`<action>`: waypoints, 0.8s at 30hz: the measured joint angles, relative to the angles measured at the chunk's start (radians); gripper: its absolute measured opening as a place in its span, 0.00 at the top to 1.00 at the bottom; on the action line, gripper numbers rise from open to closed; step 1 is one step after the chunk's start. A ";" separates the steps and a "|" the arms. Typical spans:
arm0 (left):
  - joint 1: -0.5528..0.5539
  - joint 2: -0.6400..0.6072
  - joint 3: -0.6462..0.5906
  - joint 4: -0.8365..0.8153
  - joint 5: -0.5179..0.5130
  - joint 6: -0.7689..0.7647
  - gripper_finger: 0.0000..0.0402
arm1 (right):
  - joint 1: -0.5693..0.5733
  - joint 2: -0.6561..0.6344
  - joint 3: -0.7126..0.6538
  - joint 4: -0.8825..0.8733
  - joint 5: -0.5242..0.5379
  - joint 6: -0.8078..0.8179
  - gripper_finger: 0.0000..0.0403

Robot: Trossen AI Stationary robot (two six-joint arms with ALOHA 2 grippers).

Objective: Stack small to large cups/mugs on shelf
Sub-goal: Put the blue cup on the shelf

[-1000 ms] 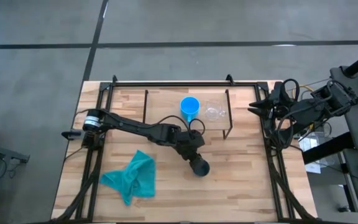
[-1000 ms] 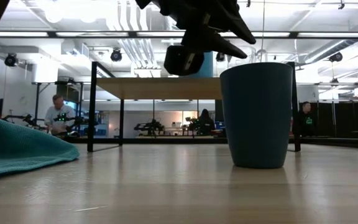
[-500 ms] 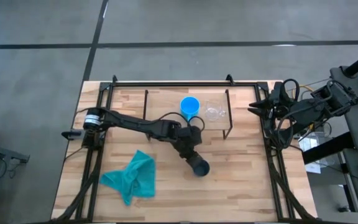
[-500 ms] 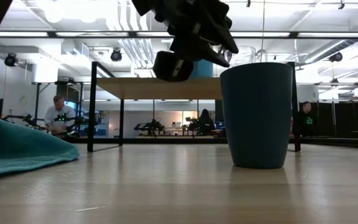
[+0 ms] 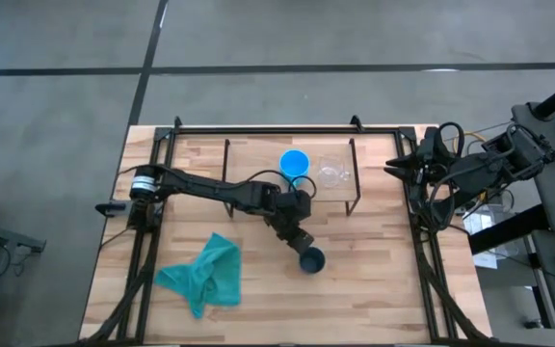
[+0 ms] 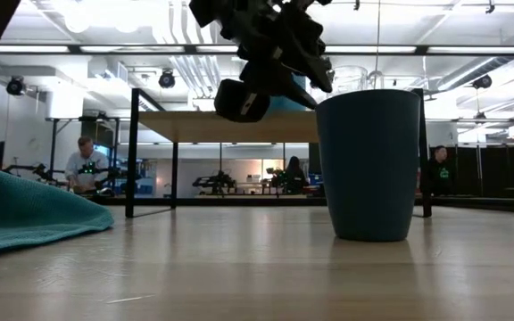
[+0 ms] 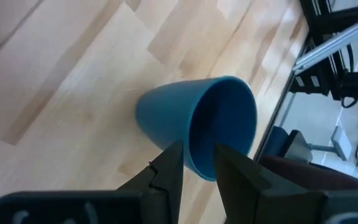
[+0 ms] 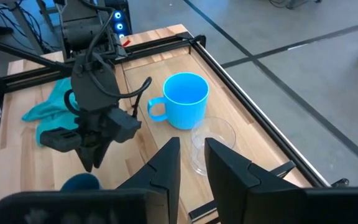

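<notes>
From left to right, we first note the crumpled teal cloth [image 5: 203,276], soft and folded, lying on the pale wood-plank table [image 5: 374,289] near its front left. In the low view it forms a low mound at the left edge [image 6: 25,212].

Next we see the left arm reaching across the middle of the table. Its left gripper [image 5: 302,243] has drawn back toward the shelf over the last second, so that it no longer covers the dark teal-black cup [image 5: 311,260]; the round open mouth of that cup now shows from above. In the low view the gripper has likewise shifted leftward and hangs above and beside the cup's rim [image 6: 266,76]. In the left wrist view its two dark fingers [image 7: 166,171] stand a narrow gap apart, holding nothing, with the rim of the cup between and just beyond them.

The dark teal-black cup is a smooth, matt, tapered tumbler without a handle, standing upright on the table in front of the shelf [image 6: 368,165]; it has not moved.

The shelf [image 5: 258,164] has thin black metal legs and a light wood top. On it stand the bright blue handled mug [image 5: 295,166], glossy and cylindrical, and just beside it, to the right, the clear glass cup [image 5: 330,174]. Both are unchanged.

At the far right the right arm waits folded at the table's edge, as before; its right gripper [image 8: 191,155] shows fingers slightly apart and empty.
</notes>
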 joint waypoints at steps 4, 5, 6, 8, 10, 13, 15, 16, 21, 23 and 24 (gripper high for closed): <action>0.000 0.004 -0.010 0.001 -0.014 -0.012 0.81 | 0.000 0.000 0.000 0.000 0.000 0.000 0.83; -0.001 0.005 -0.015 0.000 -0.015 -0.027 0.81 | 0.000 0.000 0.000 0.000 0.000 0.000 0.83; -0.002 0.006 -0.020 0.000 -0.017 -0.040 0.81 | 0.000 0.000 0.000 0.000 0.000 0.000 0.83; -0.004 0.006 -0.034 0.004 -0.018 -0.052 0.81 | 0.000 0.000 0.000 0.000 0.000 0.000 0.83; -0.005 0.006 -0.046 0.002 -0.018 -0.052 0.81 | 0.000 0.000 0.000 0.000 0.001 -0.001 0.83; -0.005 0.007 -0.045 0.003 -0.018 -0.052 0.81 | 0.000 0.000 0.000 0.000 0.003 -0.003 0.83; -0.005 0.007 -0.039 0.026 -0.015 -0.052 0.81 | 0.000 0.000 0.000 0.000 0.003 -0.003 0.83; -0.005 0.007 -0.038 0.038 -0.010 -0.053 0.81 | 0.000 0.000 0.000 0.000 0.003 -0.003 0.83; -0.013 0.007 -0.040 0.070 0.000 -0.077 0.81 | 0.000 0.000 0.000 0.000 0.003 -0.003 0.82; -0.018 0.007 -0.042 0.071 0.002 -0.078 0.81 | 0.000 0.000 0.000 0.000 0.003 -0.002 0.82; -0.018 0.007 -0.045 0.069 0.002 -0.078 0.81 | 0.000 0.000 0.000 0.000 0.003 -0.001 0.82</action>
